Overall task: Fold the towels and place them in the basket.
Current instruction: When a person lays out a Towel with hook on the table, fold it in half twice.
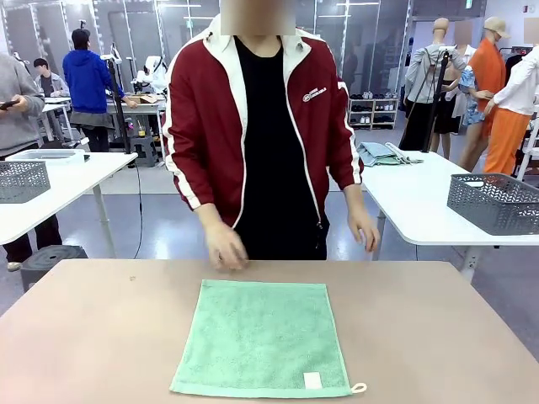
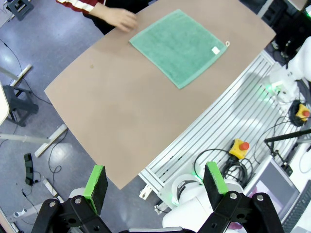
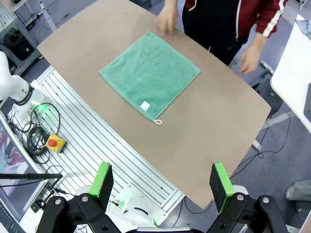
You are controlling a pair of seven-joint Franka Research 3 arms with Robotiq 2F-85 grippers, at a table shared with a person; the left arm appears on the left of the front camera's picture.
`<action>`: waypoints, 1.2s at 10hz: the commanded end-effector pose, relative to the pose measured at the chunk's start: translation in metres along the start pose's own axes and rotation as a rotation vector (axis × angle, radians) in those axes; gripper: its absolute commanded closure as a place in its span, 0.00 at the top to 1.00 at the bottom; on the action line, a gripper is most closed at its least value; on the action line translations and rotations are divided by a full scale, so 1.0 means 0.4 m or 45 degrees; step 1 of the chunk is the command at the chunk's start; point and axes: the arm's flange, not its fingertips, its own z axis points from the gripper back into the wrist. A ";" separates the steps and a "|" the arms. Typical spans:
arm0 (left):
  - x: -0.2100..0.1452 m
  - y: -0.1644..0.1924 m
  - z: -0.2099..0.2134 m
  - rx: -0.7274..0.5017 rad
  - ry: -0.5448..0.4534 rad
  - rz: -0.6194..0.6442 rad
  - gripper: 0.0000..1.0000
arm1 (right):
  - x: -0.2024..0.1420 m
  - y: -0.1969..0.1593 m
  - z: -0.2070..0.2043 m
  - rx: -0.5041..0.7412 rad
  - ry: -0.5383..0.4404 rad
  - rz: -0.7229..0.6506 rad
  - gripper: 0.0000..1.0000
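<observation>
Towel, mint green terry, one piece: lies spread flat and unfolded at the middle of the brown table, roughly square to its edges, white tag and corner loop at the near corner on the robot's right. Left claw: high above the table's near left side, jaws fully apart, nothing held. Right claw: likewise raised off the near right side, jaws wide, empty. Person: stands at the far edge, one hand resting just beside the towel's far corner on the robot's left, the other hand hanging clear of the table. Grey mesh basket: on a neighbouring white table to the right; whether it is the one meant for this job cannot be told. Folding not yet begun. Hazards: cloth lies flush with the tabletop, so a pinch at an edge may slip off or gather the single layer unevenly; dragging one corner alone would likely skew the fold; a reach toward the far corner risks meeting the person's resting hand.
</observation>
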 end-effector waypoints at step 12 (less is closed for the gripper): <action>0.151 -0.270 -0.678 -0.362 0.532 -0.977 1.00 | 0.032 0.013 -0.713 0.563 0.660 0.722 1.00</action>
